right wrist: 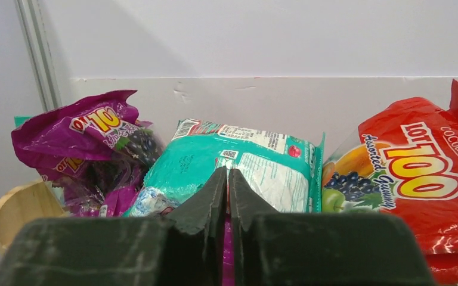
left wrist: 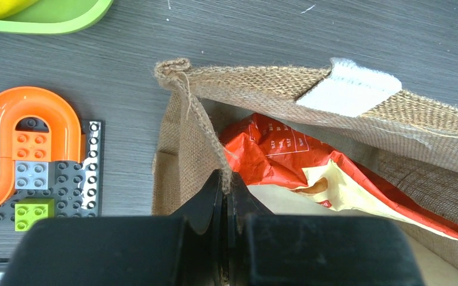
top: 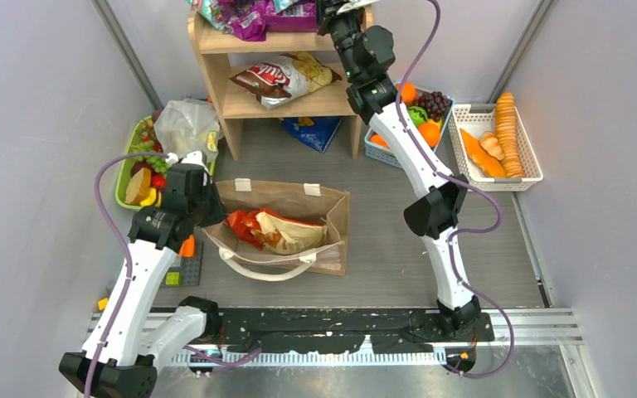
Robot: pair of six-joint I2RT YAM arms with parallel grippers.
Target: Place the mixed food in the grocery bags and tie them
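Grey wood-grain tabletop (left wrist: 125, 53), pale walls (top: 41, 83), left claw (left wrist: 226, 182) clamped on burlap tote (left wrist: 256, 77) rim, right claw (right wrist: 227, 176) together at teal packet (right wrist: 262, 170)

Three baskets: green (top: 119, 189), blue (top: 379, 154), white (top: 534, 162); one tote (top: 333, 212); three packets beyond the right jaws: purple (right wrist: 65, 137), teal (right wrist: 214, 162), red (right wrist: 420, 179)

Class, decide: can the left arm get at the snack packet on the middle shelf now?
Probably not: the left gripper is shut on the rim of the burlap tote and must release it first.
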